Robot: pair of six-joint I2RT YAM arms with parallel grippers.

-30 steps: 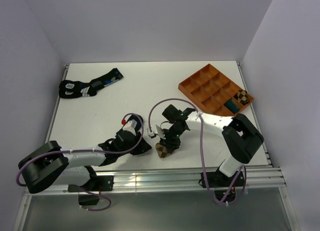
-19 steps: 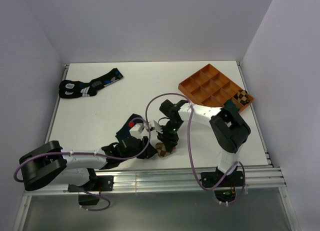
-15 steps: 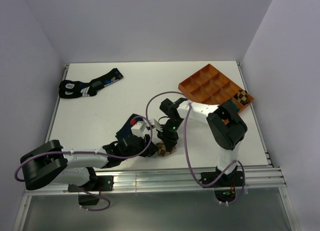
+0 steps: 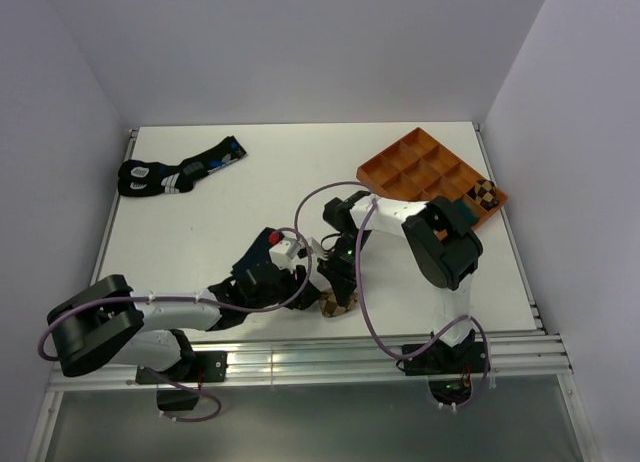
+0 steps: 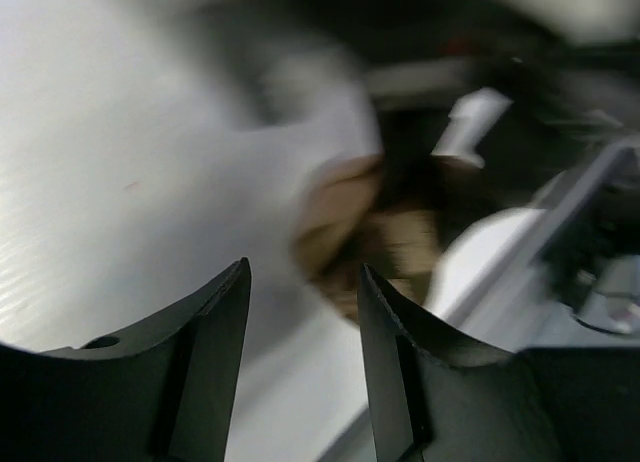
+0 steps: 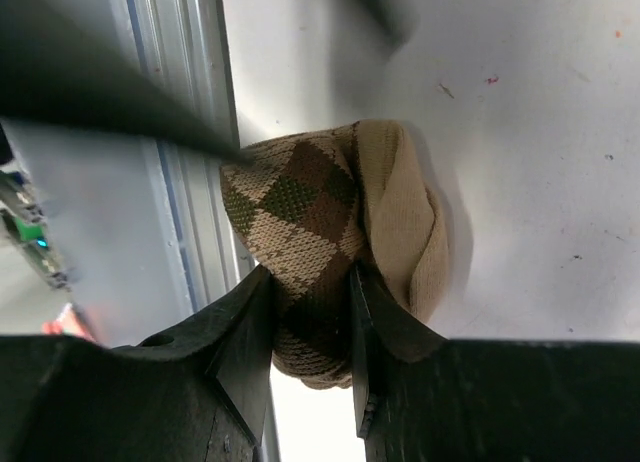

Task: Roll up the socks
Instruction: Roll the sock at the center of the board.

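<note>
Knit argyle sock bunched, rounded.

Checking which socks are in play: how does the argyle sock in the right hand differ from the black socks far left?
The argyle sock is tan with brown diamonds; the black socks have blue and white markings. The argyle sock is bunched up, the black socks lie flat. The right hand grips the argyle sock; the black socks lie untouched. Both are on the table.

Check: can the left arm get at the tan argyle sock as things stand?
Probably yes. The left tool, open, faces the argyle sock with nothing between, though the right tool grips it, crowding one side.
</note>
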